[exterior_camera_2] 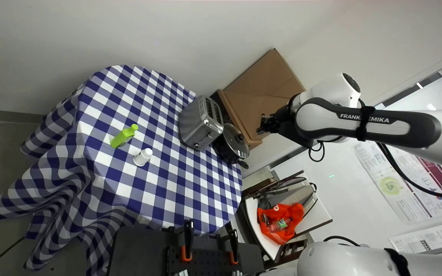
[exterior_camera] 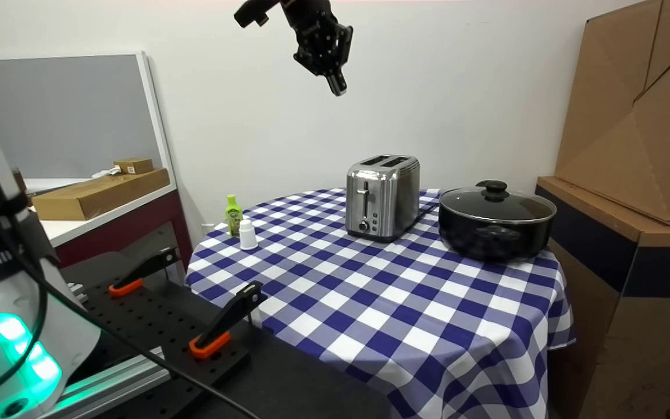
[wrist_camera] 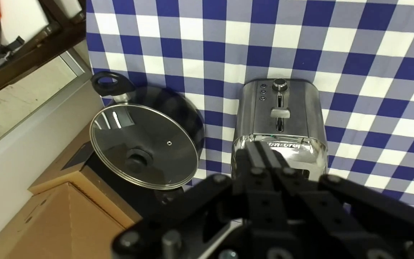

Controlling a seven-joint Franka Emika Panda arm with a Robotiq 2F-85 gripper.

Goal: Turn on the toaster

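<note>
Jaws together and empty, the gripper hung higher than the pot, just beside which stood the toaster, and an off-centre descent could slip off the narrow lever or, if forced, shove the toaster against the pot.

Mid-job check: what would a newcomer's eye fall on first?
A blue-and-white gingham tablecloth grabs the eye first, spread wide in every view. On it the shiny two-slot toaster stands beside a black pot with a glass lid. The shut claw hangs in the air, higher than both.
</note>
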